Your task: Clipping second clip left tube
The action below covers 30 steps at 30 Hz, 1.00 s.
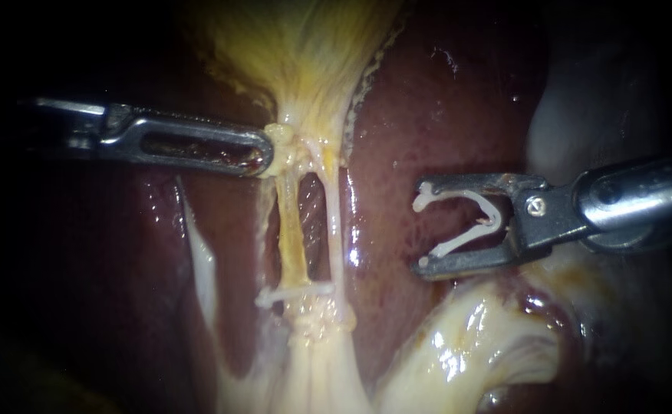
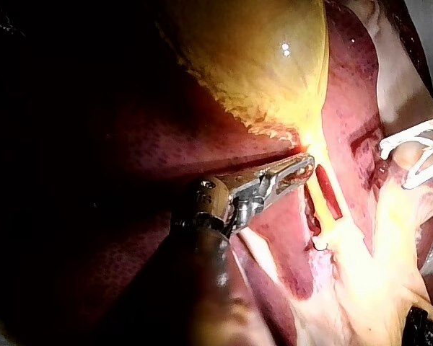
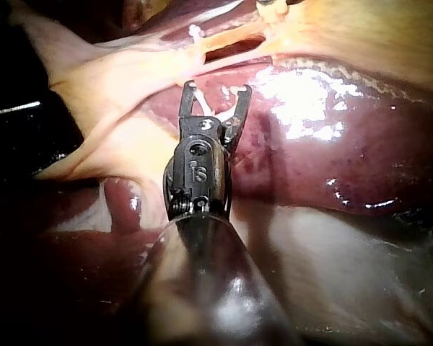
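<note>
My left instrument (image 1: 263, 156) comes in from the left, its jaws shut on the yellowish tissue at the gallbladder's (image 1: 305, 54) narrow end, above the two tubes. The left tube (image 1: 291, 230) is yellow, the right tube (image 1: 334, 230) paler. A white clip (image 1: 294, 293) sits across the lower end of the left tube. My right instrument (image 1: 422, 228) stands over the liver (image 1: 428, 115), right of both tubes and clear of them. Its jaws stand wide apart and hold an open white clip (image 1: 466, 222) between them. The right wrist view shows these jaws (image 3: 215, 94) short of the tubes (image 3: 227, 40).
Pale fatty tissue (image 1: 459, 345) lies below the right instrument. A whitish strand (image 1: 202, 261) runs down the liver to the left of the tubes. In the left wrist view the gallbladder (image 2: 260, 58) hangs ahead of my left instrument (image 2: 303, 169).
</note>
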Motion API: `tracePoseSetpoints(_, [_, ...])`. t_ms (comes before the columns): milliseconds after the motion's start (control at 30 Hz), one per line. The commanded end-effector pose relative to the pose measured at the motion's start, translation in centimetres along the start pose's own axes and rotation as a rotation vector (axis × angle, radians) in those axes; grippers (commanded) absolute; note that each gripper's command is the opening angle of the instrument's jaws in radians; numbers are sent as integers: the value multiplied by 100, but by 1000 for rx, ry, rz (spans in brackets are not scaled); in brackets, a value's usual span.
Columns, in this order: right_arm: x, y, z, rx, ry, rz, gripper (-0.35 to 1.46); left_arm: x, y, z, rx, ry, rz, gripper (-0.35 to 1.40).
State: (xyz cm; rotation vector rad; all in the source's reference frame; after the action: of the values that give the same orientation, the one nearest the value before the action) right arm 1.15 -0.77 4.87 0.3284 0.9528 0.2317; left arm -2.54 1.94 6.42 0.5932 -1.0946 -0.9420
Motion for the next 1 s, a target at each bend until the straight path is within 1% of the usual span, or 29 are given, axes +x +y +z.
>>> tracePoseSetpoints(33, [0,0,0,0,0,0,50,0,0,-1,1,0,0,-35])
tracePoseSetpoints(167, [0,0,1,2,0,0,50,-10,1,-18,10,4,-5,-35])
tracePoseSetpoints(300, [1,0,1,5,1,0,50,-28,3,-47,-14,-3,-17,-35])
tracePoseSetpoints(367, [1,0,1,5,1,0,50,-32,4,-57,-23,-10,-21,-35])
tracePoseSetpoints(433, [1,0,1,5,1,0,50,-34,5,-63,-30,-16,-23,-35])
tracePoseSetpoints(533, [1,0,1,11,2,0,50,-34,5,-63,-34,-18,-24,-35])
tracePoseSetpoints(633, [3,0,4,40,3,0,50,-33,4,-62,-36,-19,-23,-35])
tracePoseSetpoints(667, [3,0,5,54,7,12,50,-32,4,-62,-36,-19,-23,-35])
tracePoseSetpoints(733, [6,0,9,114,35,64,50,-32,4,-61,-36,-19,-23,-35])
tracePoseSetpoints(833, [8,-1,15,150,90,152,50,-32,4,-61,-37,-19,-23,-35])
tracePoseSetpoints(900, [10,-1,21,176,118,206,50,-31,4,-61,-37,-20,-23,-35])
tracePoseSetpoints(1000, [10,-3,29,209,150,257,50,-31,3,-60,-38,-20,-23,-35])
